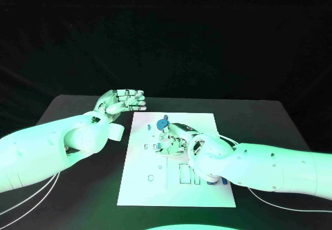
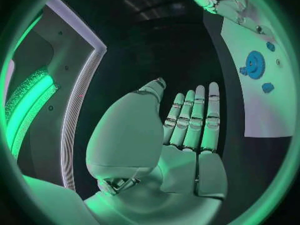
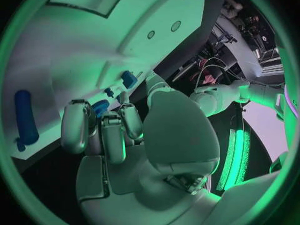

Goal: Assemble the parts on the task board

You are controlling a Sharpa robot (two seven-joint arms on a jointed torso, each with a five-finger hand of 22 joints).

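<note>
While the head view has the right hand (image 1: 174, 140) bent over mid task board (image 1: 142, 187), left hand (image 1: 123, 101) idle off its far corner, left wrist view shows fingers (image 2: 195, 116) straight, empty, and right wrist view curled fingers (image 3: 103, 130) well above the board, seating nothing.

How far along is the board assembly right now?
Still under way: a blue gear sits on the task board, small blue parts beside it. In hand: the right robot hand is over the board's middle, fingers curled by a small blue piece; whether it grips it is unclear. The left robot hand is open, off the board. Left: a long blue part lies loose.
</note>
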